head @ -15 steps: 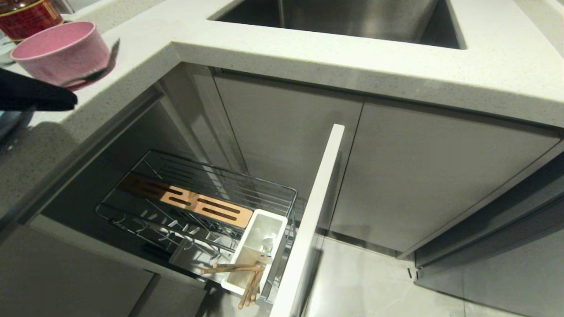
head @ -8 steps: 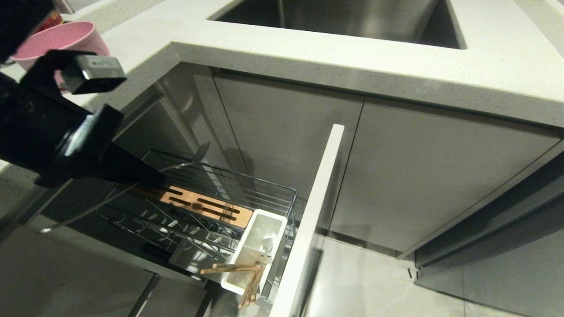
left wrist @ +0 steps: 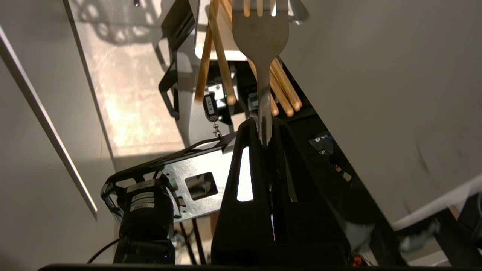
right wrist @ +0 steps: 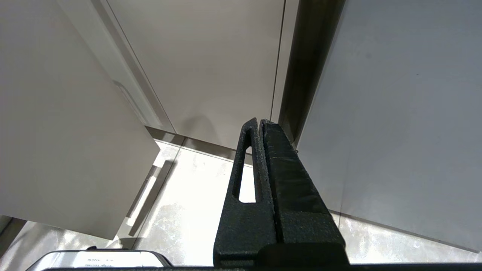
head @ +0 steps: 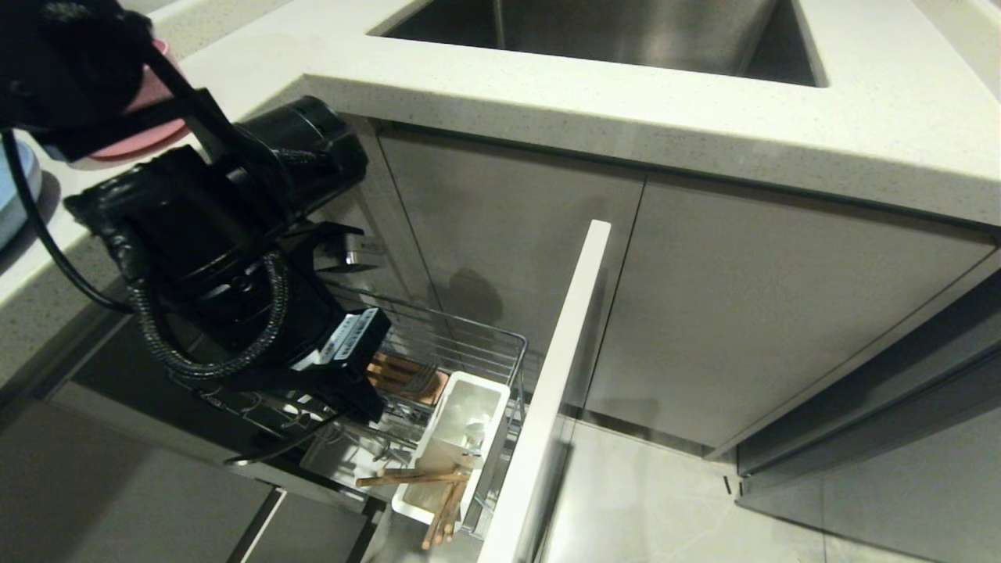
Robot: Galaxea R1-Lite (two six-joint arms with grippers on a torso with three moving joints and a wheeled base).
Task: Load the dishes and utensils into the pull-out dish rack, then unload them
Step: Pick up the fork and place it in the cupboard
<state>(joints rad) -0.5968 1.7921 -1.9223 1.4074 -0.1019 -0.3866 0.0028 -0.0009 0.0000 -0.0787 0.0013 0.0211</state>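
My left gripper [left wrist: 263, 130] is shut on the handle of the silver fork [left wrist: 260, 34], whose tines point at the white utensil cup [head: 461, 426] of the pull-out dish rack [head: 500, 344]. The wooden chopsticks [head: 414, 475] lean out of that cup and show beyond the fork [left wrist: 214, 56] in the left wrist view. My left arm [head: 227, 250] hangs over the rack and hides most of it. The fork's tines [head: 421, 381] show just left of the cup. Behind the arm, the pink bowl [head: 156, 94] stands on the counter, with the light-blue plate [head: 9, 195] at the far left edge. My right gripper [right wrist: 260, 122] is shut and empty, parked well above the floor.
The rack's white front panel [head: 559, 375] stands pulled out to the right of the cup. The steel sink [head: 610, 31] is set in the counter [head: 626, 109] above grey cabinet doors [head: 743, 313]. The tiled floor [head: 649, 500] lies right of the panel.
My left arm has swung from the counter at the left down over the rack, carrying the fork toward the utensil cup. The bowl is now mostly hidden behind the arm.
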